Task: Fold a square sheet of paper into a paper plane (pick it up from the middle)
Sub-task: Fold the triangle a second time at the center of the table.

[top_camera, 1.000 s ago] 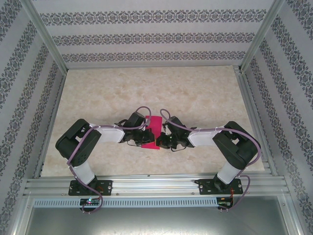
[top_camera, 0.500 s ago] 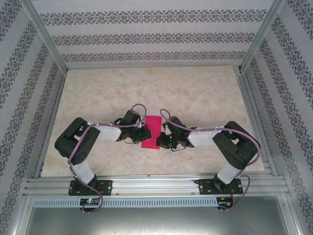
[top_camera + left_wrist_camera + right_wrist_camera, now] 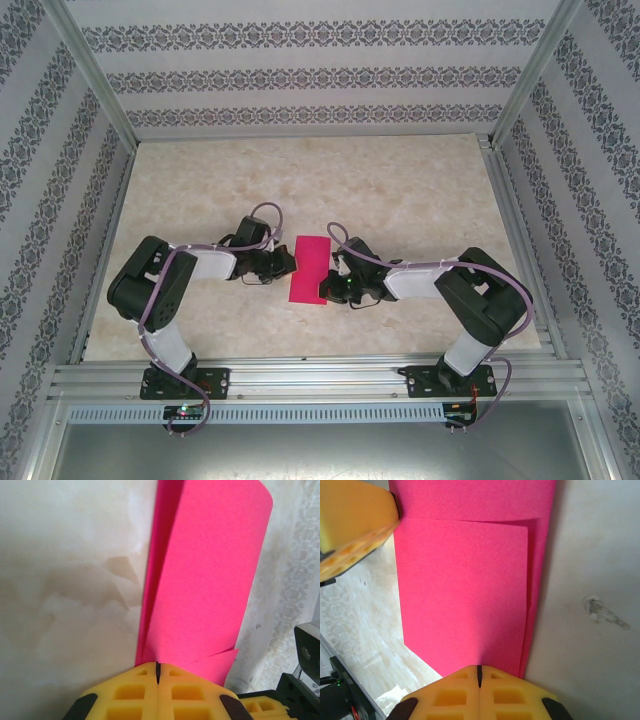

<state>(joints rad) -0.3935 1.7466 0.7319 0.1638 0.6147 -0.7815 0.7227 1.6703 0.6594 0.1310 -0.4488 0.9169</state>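
Left pincer [image 3: 283, 262] is pressed together, its yellow pads [image 3: 135, 680] meeting at a thin slit right against the near edge of the pink paper [image 3: 308, 268]. I cannot tell whether a layer is caught between them or they merely touch it. Over the last second it has slid toward the left of the overhead frame, from above the sheet to its left edge, so the paper now shows as a whole narrow rectangle in the middle of the tabletop [image 3: 400, 180]. Right pincer [image 3: 330, 287] is likewise pressed together and has stayed at the paper's lower right edge, tips on it. My reading is that the first fold in half is done, the left arm has just finished running along it, and the pointed nose folds are not yet made. The upper layer lifts a little in the left wrist view, so the crease looks soft. Count: one sheet, doubled into two layers, and two pincers
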